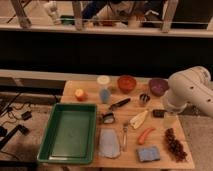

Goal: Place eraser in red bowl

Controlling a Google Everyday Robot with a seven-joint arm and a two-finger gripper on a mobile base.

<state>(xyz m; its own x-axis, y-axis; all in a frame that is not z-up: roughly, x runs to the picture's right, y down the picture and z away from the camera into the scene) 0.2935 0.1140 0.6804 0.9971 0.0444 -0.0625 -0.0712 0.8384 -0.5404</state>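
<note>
The eraser (158,113) is a small dark block lying on the wooden table (75,87) near its right edge. The red bowl (126,83) stands at the back of the table, left of the purple bowl (158,86). My white arm (191,90) comes in from the right and bends down over the table's right edge. The gripper (170,119) hangs just right of the eraser, open, with nothing held in it. The eraser lies flat on the wood, apart from the bowl.
A green tray (50,135) fills the table's left half. A black-handled utensil (119,104), a small metal cup (144,98), a white-capped bottle (104,89), a pale wedge (138,119), a carrot (146,134), a blue-grey sponge (148,153) and dark grapes (175,144) lie around.
</note>
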